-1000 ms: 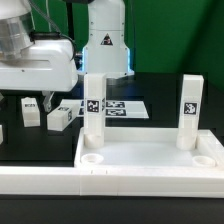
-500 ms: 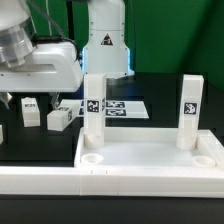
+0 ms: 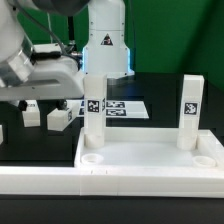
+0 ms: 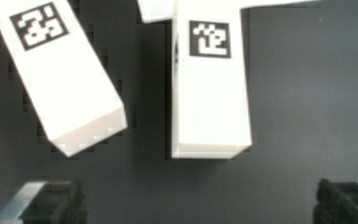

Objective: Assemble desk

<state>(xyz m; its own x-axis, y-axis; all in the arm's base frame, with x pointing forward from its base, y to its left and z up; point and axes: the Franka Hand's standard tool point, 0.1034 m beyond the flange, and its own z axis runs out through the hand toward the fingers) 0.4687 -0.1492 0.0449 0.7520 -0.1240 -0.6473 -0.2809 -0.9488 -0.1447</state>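
Leg pickup stage: end effector (image 4: 194,203) hung wide open, empty, over straight loose leg (image 4: 211,90) and skewed loose leg (image 4: 66,80) on black surface (image 3: 25,145). Desk slab (image 3: 150,160) lay beside, two seated legs (image 3: 95,110) upright, near sockets (image 3: 92,157) empty. Next move, as judged: centre on one leg, descend, close.

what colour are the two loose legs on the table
White, each leg with a black-and-white square tag; clearest in the wrist view.

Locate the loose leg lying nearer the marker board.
On the exterior view's left, the loose leg lies between the second loose leg and the upright leg standing in the desk's corner socket.
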